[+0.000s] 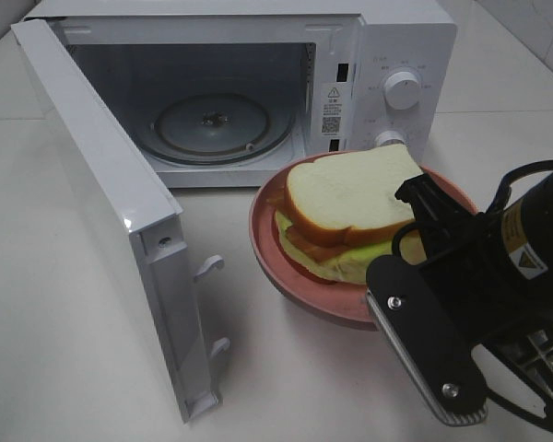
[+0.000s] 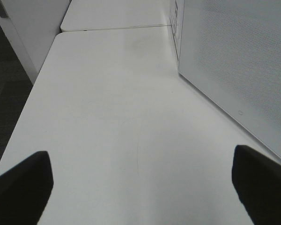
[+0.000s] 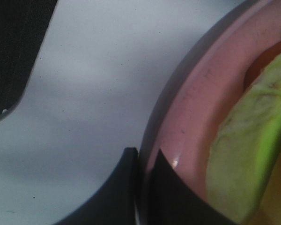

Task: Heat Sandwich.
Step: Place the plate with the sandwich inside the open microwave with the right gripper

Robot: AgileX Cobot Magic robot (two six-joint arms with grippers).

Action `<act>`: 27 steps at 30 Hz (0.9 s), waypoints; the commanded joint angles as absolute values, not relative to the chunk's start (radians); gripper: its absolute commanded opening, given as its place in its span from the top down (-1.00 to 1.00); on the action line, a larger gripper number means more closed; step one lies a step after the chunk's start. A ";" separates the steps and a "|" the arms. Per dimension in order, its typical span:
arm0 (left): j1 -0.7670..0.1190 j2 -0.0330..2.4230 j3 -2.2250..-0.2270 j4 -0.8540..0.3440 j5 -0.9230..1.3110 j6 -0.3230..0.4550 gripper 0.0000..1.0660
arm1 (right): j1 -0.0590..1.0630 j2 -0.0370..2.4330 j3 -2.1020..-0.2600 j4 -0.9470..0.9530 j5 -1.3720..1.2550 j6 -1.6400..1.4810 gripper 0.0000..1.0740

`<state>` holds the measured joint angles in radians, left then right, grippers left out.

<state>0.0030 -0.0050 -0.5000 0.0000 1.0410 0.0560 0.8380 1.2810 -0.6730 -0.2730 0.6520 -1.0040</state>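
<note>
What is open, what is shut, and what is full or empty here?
microwave door, swung wide open.
microwave, empty inside, glass turntable bare.
sandwich, stacked on the plate, outside the microwave.
plate, rim pinched by the right gripper.
right gripper, shut on the plate.
left gripper, open, holding nothing.
</note>
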 commanded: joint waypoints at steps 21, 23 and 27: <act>0.003 -0.033 -0.499 -0.007 1.039 0.053 -0.83 | 0.625 1.472 -0.805 -0.017 0.534 -1.612 1.00; 0.003 -0.033 -0.499 -0.007 1.039 0.053 -0.83 | 0.625 1.513 -0.848 0.000 0.534 -1.633 1.00; 0.003 -0.033 -0.499 -0.007 1.039 0.053 -0.83 | 0.625 1.571 -0.899 0.007 0.534 -1.642 1.00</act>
<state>0.0030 -0.0050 -0.5000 0.0000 1.0410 0.0560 0.6300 1.5570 -0.8750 0.0000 0.5580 -1.6250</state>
